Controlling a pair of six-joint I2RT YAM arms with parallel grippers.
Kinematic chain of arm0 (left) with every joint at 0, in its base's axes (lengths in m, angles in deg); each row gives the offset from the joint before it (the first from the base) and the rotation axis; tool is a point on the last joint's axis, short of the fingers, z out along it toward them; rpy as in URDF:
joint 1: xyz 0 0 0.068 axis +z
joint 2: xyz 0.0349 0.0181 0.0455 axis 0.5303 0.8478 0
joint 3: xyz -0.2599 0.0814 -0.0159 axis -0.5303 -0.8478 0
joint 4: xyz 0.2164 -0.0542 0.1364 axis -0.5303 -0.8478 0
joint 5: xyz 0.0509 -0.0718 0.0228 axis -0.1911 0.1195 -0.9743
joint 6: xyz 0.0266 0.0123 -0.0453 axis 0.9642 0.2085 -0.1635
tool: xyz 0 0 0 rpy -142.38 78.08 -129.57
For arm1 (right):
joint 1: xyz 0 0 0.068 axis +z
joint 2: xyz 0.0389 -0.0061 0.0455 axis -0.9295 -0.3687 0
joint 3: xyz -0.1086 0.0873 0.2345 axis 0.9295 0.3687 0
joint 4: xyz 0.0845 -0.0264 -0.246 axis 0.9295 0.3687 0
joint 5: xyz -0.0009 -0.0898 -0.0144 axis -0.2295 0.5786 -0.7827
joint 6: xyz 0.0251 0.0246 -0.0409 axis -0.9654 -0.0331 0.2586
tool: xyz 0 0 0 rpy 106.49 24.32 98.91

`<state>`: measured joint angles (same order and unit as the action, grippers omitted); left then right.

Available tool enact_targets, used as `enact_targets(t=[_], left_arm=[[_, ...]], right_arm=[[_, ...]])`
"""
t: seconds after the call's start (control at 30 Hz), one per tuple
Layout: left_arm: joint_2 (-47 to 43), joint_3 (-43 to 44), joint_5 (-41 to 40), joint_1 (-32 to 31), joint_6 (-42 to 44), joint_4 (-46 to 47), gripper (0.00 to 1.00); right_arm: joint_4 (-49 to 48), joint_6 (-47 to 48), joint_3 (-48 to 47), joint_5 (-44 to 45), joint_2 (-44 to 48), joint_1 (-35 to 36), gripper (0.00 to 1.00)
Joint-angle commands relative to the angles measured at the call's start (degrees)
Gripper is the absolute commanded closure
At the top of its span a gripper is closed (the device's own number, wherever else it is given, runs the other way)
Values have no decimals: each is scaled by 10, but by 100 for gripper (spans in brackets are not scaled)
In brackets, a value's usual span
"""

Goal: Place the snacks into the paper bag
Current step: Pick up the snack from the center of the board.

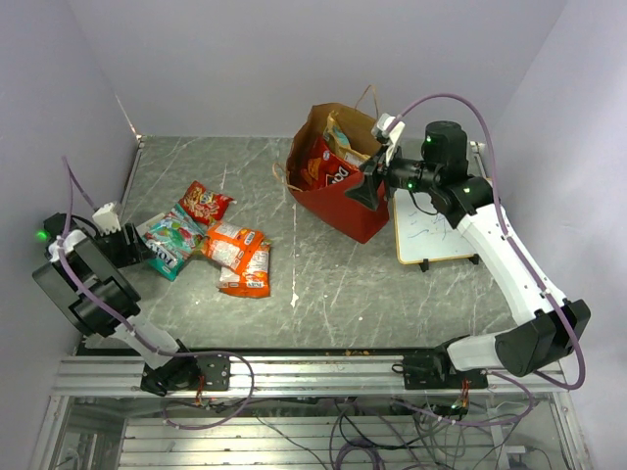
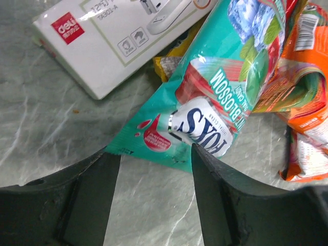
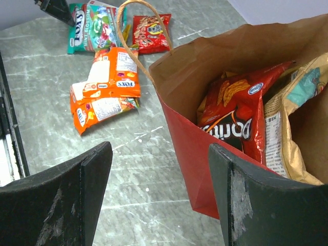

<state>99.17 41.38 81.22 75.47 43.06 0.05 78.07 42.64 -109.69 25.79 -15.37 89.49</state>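
1. Top external view.
   - The paper bag is red and stands upright at the far middle of the desk. Its mouth is open to take drops from above.
   - The right claw hangs just beside the bag's right rim.
   - At least 4 snacks lie in a loose cluster on the left: 1 teal packet, 1 red packet and 2 orange packets.
   - The left claw sits low at the cluster's left edge, within reach of the teal packet.
   - A whiteboard lies flat to the right of the bag and is no part of the job.

2. Left wrist view.
   - The left claw's jaws stand apart and grip nothing.
   - The teal packet's near corner lies just at the fingertips, flat on the desk. The claw seems lined up to pinch that thin edge.
   - A white carton lies just beside the packet, and a yellow packet peeks out from beneath it.

3. Right wrist view.
   - The right claw is open and empty.
   - 2 items already stand inside the bag: 1 red chip bag and 1 kraft pouch.
   - 1 twisted handle sticks out from the bag's left end and could snag a descending packet.
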Motion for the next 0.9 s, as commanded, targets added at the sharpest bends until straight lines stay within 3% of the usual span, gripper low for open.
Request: enact_targets(t=[0.0, 0.47, 0.7, 0.87], left_arm=[[30, 37, 85, 6, 10, -25, 35], [57, 73, 129, -15, 54, -82, 70], [-1, 78, 99, -68, 76, -101, 91], [-81, 79, 44, -128, 79, -103, 93]], right_arm=[[-14, -12, 1, -18, -4, -7, 25], [-20, -15, 9, -24, -4, -9, 25], [-24, -14, 15, -23, 1, -11, 24], [-28, -14, 19, -24, 1, -11, 24]])
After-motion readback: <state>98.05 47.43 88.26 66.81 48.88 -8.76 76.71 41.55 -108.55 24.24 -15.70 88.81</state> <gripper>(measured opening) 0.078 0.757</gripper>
